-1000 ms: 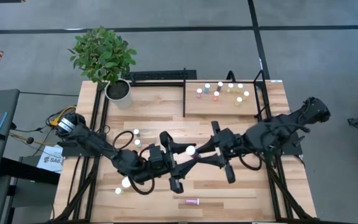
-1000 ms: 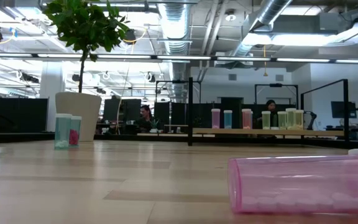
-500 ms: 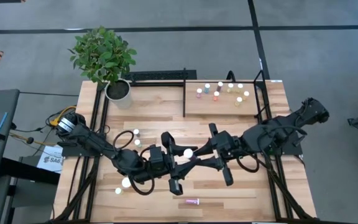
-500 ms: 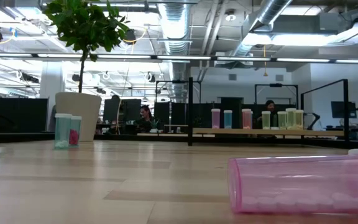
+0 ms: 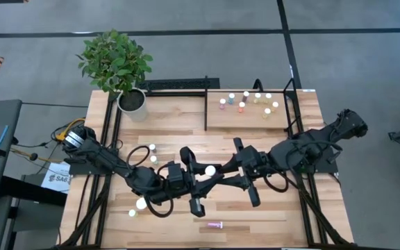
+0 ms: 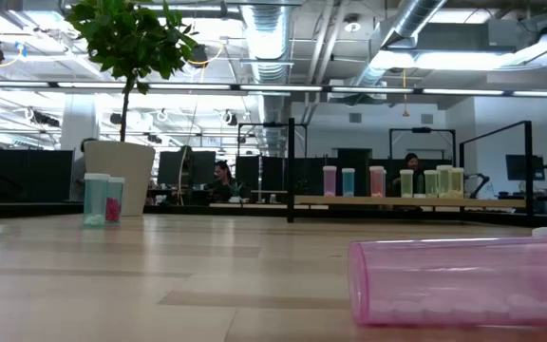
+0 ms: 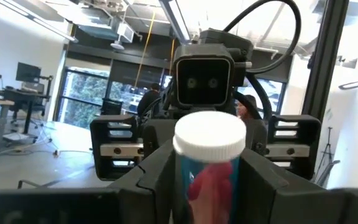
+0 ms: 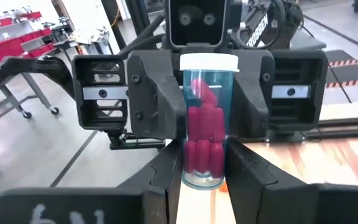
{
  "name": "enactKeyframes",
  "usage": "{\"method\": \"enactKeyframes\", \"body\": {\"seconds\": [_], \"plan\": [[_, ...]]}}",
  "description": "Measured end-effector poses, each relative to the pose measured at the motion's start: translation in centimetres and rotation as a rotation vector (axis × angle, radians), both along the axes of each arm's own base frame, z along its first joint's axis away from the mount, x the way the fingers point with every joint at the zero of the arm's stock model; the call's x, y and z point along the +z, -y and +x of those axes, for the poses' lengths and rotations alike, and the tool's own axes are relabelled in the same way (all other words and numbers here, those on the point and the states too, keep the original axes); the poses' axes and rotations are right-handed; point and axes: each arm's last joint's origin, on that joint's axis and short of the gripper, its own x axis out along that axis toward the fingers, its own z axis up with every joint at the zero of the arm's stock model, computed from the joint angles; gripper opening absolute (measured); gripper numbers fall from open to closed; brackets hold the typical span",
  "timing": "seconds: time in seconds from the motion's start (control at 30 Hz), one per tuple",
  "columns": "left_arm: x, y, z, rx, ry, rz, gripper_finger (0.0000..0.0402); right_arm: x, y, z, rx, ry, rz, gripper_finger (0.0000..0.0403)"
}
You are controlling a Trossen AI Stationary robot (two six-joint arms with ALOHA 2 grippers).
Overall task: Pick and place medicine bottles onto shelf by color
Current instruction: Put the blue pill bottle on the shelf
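Mid-table [image 5: 186,139], both end effectors [image 5: 201,182] gripping bottle [image 5: 210,169]

A clear blue-tinted medicine bottle [image 8: 204,121] with a white cap, filled with magenta pills, is held upright above mid-bench. Eight small bottles [image 5: 242,106] stand on the shelf [image 5: 217,119] at one o'clock.

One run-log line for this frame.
phase: handover | bottle upright between both grippers | right gripper shut on bottle | left gripper around it
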Motion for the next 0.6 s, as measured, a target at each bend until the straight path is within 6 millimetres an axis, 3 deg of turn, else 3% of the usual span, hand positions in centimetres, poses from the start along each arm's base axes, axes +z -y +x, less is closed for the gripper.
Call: {"method": "enactKeyframes", "body": {"seconds": [0.13, 0.33, 0.47, 0.6], "plan": [[-0.1, 0.0, 0.0, 0.008, -0.008, -0.001, 0.0106, 0.0, 0.2, -0.4, 0.014, -0.031, 0.020, 0.0147], [-0.1, 0.0, 0.0, 0.019, -0.014, 0.012, 0.0088, 0.5, 1.0, -1.3, 0.033, -0.054, 0.075, 0.0225], [-0.2, 0.0, 0.1, 0.019, -0.022, 0.018, 0.0084, 1.5, 1.7, -2.9, 0.082, -0.059, 0.135, 0.0260], [-0.7, 0.1, 0.3, 0.020, -0.079, 0.059, 0.0083, 2.4, 2.9, -5.6, 0.125, -0.129, 0.287, 0.0265]]}}
